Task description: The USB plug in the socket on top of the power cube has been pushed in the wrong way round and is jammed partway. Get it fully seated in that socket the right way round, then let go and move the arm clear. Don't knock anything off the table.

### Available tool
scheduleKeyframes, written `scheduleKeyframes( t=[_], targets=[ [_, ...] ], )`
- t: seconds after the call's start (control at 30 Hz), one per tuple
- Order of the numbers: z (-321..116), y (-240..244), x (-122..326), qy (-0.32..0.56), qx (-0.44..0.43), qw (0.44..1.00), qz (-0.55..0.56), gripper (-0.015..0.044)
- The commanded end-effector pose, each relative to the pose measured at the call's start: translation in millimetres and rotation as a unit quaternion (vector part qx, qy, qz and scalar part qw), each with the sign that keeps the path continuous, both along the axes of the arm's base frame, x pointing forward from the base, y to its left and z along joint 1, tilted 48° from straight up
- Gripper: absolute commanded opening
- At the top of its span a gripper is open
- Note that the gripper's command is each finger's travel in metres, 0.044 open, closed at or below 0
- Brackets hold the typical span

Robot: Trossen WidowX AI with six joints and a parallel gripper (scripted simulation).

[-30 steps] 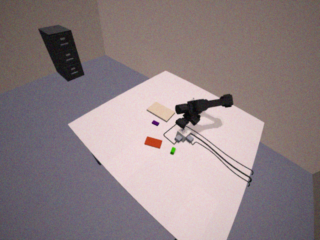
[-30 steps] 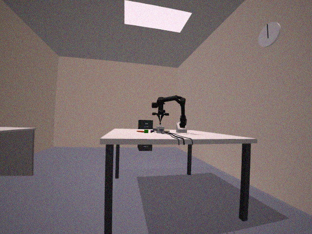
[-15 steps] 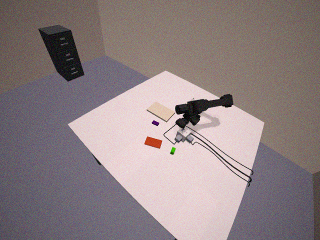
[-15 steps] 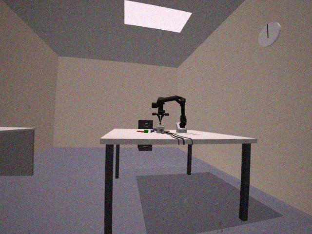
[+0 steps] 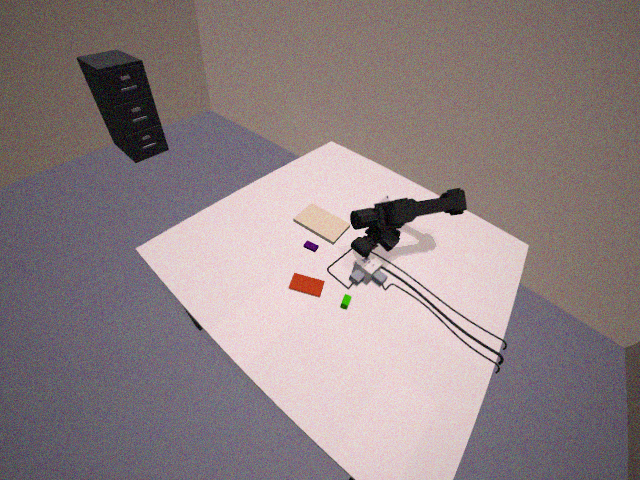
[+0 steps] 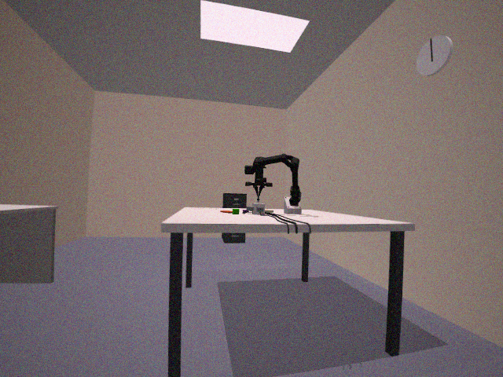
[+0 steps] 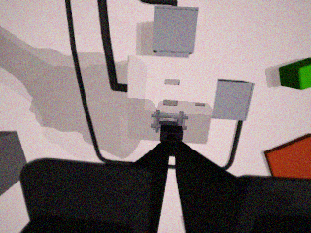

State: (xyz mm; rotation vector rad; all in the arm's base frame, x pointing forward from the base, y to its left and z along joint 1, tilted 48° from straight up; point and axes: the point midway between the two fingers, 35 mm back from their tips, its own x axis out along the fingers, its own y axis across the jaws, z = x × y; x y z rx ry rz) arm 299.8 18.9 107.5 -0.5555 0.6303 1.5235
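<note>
Right now the gripper [image 5: 364, 255] [image 6: 258, 199] [image 7: 171, 148] has its fingers pinched closed on a small piece, which I take to be the USB plug [image 7: 169, 119]; it stands at or just over the near side of the power cube [image 5: 371, 265] [image 6: 258, 206] [image 7: 155, 87], though I cannot tell whether its tip is in the socket or which way round it is. A narrow grip on so small a body could let it twist, and pressing down with the plug reversed or off line would likely jam it again or shove the cube. Just beside the cube, the grey adapter [image 5: 379, 277] [image 7: 175, 29] and its neighbour could be nudged by a sideways correction. The black cables [image 5: 439, 307] [image 6: 284, 217] [image 7: 108, 58] run on (easy to snag, those), and a caught one might drag the cube toward the edge of the table [image 5: 413, 361] [image 6: 284, 227] [image 7: 272, 116]. The wrist view shows the openings in the cube's top, while the exterior view hides them but shows the fingers pointing steeply down. Farther off, only the top view sets out the whole tan board [image 5: 321, 223], well away from the plug.
</note>
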Motion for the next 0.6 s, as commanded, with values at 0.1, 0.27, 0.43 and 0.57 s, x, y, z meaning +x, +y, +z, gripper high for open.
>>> scheduleKeyframes(
  t=[0.1, 0.27, 0.43, 0.57],
  targets=[
    [-1.6, 0.2, -0.9, -0.002, -0.003, 1.000, 0.004, 0.0000],
    [-2.2, 0.5, -0.9, -0.003, -0.003, 1.000, 0.005, 0.0000],
    [-2.6, 1.0, -1.0, -0.003, -0.003, 1.000, 0.005, 0.0000],
    [-2.9, 1.3, -1.0, -0.003, -0.003, 1.000, 0.005, 0.0000]
  ],
)
